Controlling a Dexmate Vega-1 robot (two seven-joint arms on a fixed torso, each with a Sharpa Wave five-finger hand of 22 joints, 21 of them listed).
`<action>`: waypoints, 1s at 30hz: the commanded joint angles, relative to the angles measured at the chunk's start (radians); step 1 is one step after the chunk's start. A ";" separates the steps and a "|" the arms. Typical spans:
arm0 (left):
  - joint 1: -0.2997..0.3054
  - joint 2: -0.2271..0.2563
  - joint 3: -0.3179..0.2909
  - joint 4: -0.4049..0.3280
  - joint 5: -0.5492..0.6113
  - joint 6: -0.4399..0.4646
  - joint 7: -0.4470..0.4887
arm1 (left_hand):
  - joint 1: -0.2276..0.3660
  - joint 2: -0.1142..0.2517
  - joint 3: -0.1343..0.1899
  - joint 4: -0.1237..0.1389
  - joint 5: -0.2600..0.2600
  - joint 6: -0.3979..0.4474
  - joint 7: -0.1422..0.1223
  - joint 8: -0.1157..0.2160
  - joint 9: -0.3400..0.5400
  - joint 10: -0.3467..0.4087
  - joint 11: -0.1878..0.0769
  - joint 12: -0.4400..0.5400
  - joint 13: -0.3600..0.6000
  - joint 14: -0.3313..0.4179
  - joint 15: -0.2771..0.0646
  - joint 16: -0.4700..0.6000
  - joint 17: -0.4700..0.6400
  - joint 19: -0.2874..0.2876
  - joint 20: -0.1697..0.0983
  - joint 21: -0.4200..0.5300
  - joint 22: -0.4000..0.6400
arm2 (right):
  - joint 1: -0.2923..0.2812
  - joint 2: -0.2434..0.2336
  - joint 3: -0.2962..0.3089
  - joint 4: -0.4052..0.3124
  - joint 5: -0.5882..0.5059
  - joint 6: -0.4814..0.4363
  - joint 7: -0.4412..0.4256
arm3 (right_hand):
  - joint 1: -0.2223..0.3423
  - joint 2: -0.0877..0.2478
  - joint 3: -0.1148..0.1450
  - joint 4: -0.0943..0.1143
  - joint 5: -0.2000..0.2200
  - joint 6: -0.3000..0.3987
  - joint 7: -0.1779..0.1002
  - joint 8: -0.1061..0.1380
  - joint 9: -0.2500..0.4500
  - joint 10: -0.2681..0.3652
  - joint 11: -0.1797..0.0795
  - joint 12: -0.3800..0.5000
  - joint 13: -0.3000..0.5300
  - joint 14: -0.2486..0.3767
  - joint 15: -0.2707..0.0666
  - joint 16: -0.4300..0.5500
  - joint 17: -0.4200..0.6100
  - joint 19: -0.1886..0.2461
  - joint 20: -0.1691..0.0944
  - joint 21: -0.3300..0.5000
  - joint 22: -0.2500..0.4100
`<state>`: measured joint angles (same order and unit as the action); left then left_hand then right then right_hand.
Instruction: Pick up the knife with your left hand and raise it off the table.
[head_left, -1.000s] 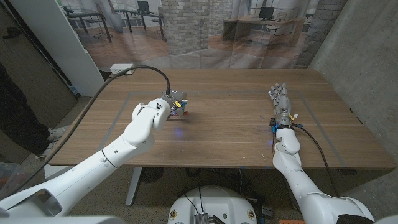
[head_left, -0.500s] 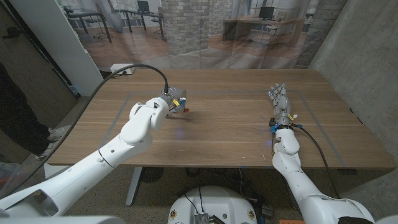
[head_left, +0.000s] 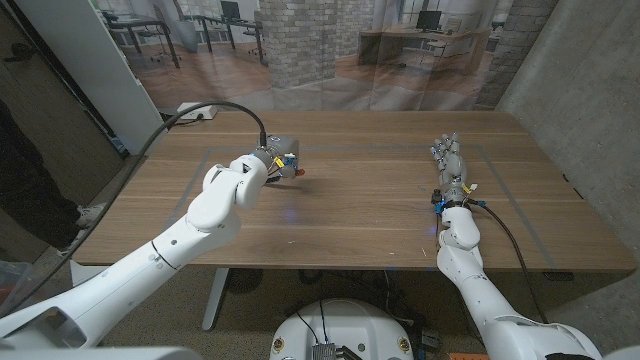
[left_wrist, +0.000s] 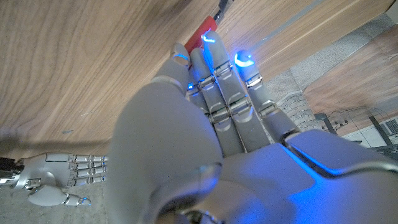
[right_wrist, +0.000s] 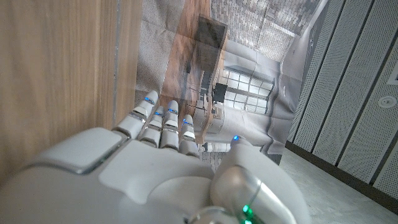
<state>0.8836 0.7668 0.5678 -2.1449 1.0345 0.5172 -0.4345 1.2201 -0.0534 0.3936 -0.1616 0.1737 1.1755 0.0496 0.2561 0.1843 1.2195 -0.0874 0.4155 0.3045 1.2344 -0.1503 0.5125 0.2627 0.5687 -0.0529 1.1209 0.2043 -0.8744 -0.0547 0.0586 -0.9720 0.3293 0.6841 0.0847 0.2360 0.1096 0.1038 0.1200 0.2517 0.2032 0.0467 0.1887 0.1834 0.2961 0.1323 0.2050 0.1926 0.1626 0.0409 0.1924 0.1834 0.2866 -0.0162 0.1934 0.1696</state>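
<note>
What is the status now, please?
Left hand closed on knife, holding it off the table. Knife's red part at fingertips. Right hand open, idle. Nothing in the way.

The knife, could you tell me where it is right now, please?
In the left wrist view, the knife shows its red handle held at the left hand's fingertips. In the head view its red end sticks out from that hand, left of the table's centre.

The left hand (left_wrist: 211, 118) showed from its back, fingers straight and close together, reaching over the wooden table (left_wrist: 74, 56); blue lights glowed at the fingertips (left_wrist: 244, 60); at them a red piece with a dark thin part, likely the knife (left_wrist: 209, 23), was held up off the wood; well apart, the right hand (left_wrist: 59, 177) rested with fingers extended.
</note>
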 joint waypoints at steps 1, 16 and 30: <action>0.021 0.019 -0.032 -0.018 -0.069 -0.021 0.075 | 0.074 0.084 -0.003 0.001 0.005 0.023 0.011 0.004 0.018 0.017 -0.013 0.000 0.003 0.072 -0.075 -0.004 0.006 -0.009 -0.117 0.008 0.003 | -0.029 -0.001 -0.015 -0.044 -0.006 -0.007 -0.027 | -0.006 -0.002 0.000 -0.004 0.004 -0.004 -0.002 0.001 0.006 -0.004 -0.001 -0.006 0.005 -0.007 0.002 -0.003 0.003 -0.001 -0.007 -0.001 0.002; 0.046 0.044 -0.070 -0.030 -0.132 -0.061 0.168 | 0.073 0.085 -0.005 0.003 0.005 0.025 0.013 0.001 0.018 0.019 -0.015 -0.002 0.008 0.074 -0.074 -0.006 0.012 -0.011 -0.120 0.017 0.000 | -0.072 -0.005 -0.039 -0.108 -0.021 -0.014 -0.080 | -0.007 -0.002 -0.001 -0.004 0.005 -0.008 -0.001 0.001 0.006 -0.004 0.002 -0.005 0.005 -0.008 0.002 -0.003 0.004 -0.002 -0.007 -0.001 0.002; 0.051 0.056 -0.110 0.009 -0.218 -0.140 0.282 | 0.073 0.084 -0.006 0.003 0.006 0.027 0.014 -0.001 0.019 0.020 -0.017 -0.004 0.013 0.076 -0.074 -0.008 0.016 -0.014 -0.121 0.025 -0.002 | -0.097 -0.012 -0.070 -0.158 -0.047 -0.023 -0.145 | -0.008 -0.002 -0.001 -0.005 0.006 -0.008 0.000 0.002 0.006 -0.005 0.000 -0.005 0.005 -0.008 0.002 -0.003 0.003 -0.002 -0.007 -0.001 0.002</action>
<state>0.9309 0.8129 0.4856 -2.1617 0.8803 0.4345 -0.2353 1.2172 -0.0504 0.3868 -0.1628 0.1738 1.1790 0.0461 0.2484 0.1842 1.2200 -0.0873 0.4155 0.3136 1.2374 -0.1500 0.5064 0.2767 0.5564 -0.0518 1.1404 0.1998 -0.9524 -0.0624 0.0100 -1.0944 0.3001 0.6675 -0.0155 0.2359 0.1094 0.1038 0.1200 0.2516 0.2034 0.0466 0.1887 0.1834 0.2925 0.1360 0.1973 0.1926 0.1571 0.0463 0.1924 0.1834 0.2866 -0.0161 0.1934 0.1696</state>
